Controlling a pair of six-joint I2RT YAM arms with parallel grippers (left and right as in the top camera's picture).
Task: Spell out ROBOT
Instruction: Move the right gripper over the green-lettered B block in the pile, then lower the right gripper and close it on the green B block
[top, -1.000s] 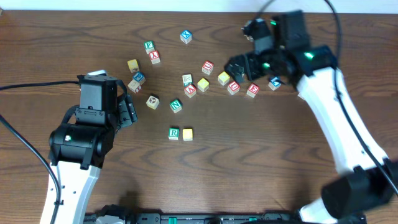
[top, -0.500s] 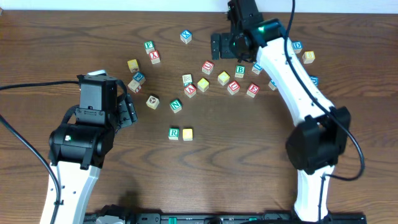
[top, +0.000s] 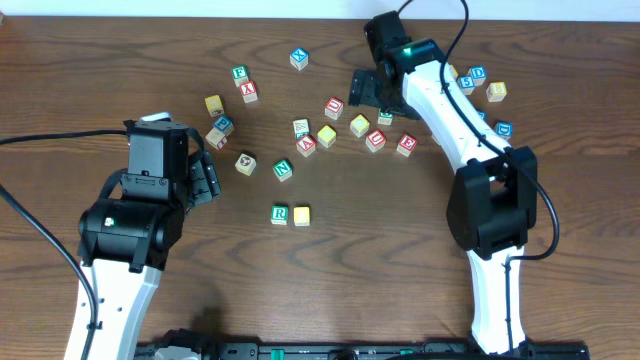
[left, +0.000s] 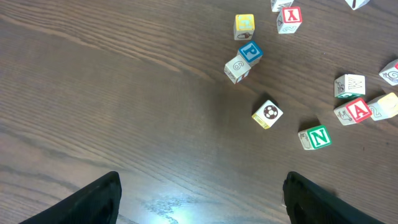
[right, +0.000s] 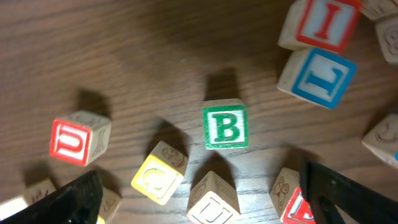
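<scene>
While the right hand (right: 202, 193) hovers over the green B block (right: 225, 127), its fingers stand wide apart and empty. The left hand (left: 202, 200) is also apart, well away from B. The red U block (right: 71, 138) lies to one side of B, and the R block (top: 279, 213) waits well apart on the bench (top: 400, 260).

Judgement: small wooden cube, light, rigid, smooth. Pinch its two free flat sides; neighbours crowd one edge.
</scene>
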